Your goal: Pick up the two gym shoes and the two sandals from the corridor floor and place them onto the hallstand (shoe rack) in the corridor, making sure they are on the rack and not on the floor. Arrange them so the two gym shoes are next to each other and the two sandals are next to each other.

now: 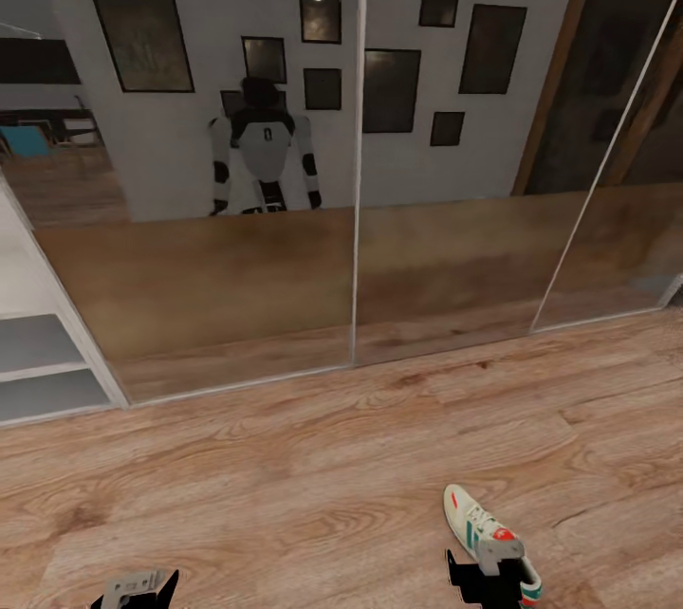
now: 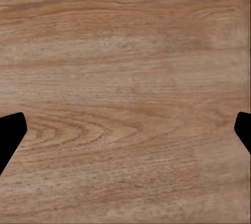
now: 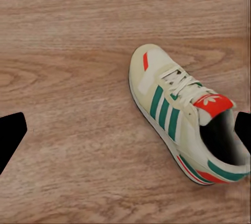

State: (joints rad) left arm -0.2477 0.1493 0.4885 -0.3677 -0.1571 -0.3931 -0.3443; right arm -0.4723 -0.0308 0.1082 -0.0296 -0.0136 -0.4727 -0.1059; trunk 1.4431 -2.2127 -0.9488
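Broadly, the floor (image 1: pixel 285 457) takes up the lower half of the head view, warm wood planks running up to a wall of mirrored sliding doors (image 1: pixel 360 211) that fill the upper half and reflect the robot and a set of dark picture frames. At the left edge, middle height, a corner of the rack (image 1: pixel 33 362) shows two open shelves, well apart from the shoe. One gym shoe (image 1: pixel 489 538) lies on the planks at the lower right of the head view, toe toward the doors; the right gripper (image 1: pixel 489 581) hangs over its heel end, and the right wrist view shows the shoe (image 3: pixel 183 116) lying toward one finger rather than centred. That claw is spread wide and grasps nothing. The left gripper (image 1: pixel 133 590), at the bottom left, is likewise released over bare planks. The step in hand looks like the first pickup, with the shoe not yet gripped. The next move probably calls for shifting the right claw to centre it on the shoe, then lowering. Open floor lies all round the shoe, so the approach is free; the doors' bottom track is the nearest edge, and the carry to the rack runs leftward along it.
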